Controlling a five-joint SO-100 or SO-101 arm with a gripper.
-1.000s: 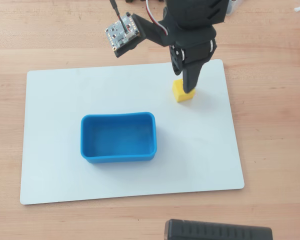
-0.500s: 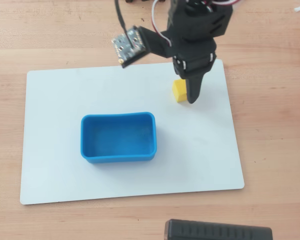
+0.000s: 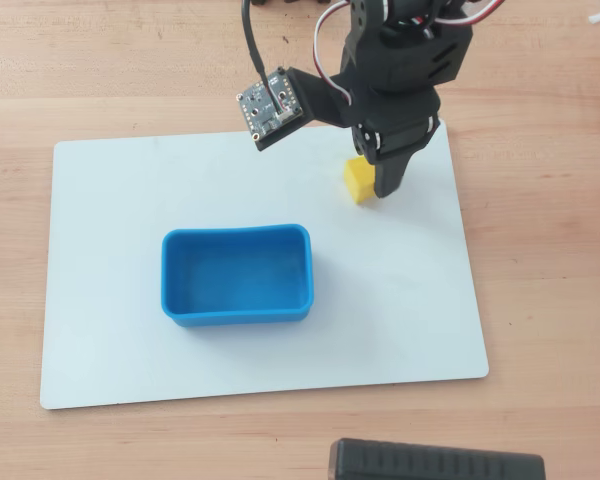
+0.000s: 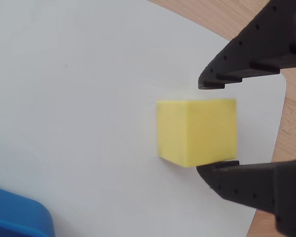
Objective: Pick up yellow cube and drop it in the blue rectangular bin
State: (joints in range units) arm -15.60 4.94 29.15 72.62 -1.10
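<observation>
The small matte yellow cube (image 4: 196, 131) sits near the white sheet's (image 3: 110, 300) far right edge, well apart from the empty shallow blue rectangular bin (image 3: 236, 312). The black hand (image 4: 209, 127) straddles it, jaws parted, gripping nothing. Overhead, the hand half hides the cube.

Overhead view straight down over the whole white mat (image 3: 130, 300); wrist view close above it, both sharing the yellow cube (image 4: 196, 131).
</observation>
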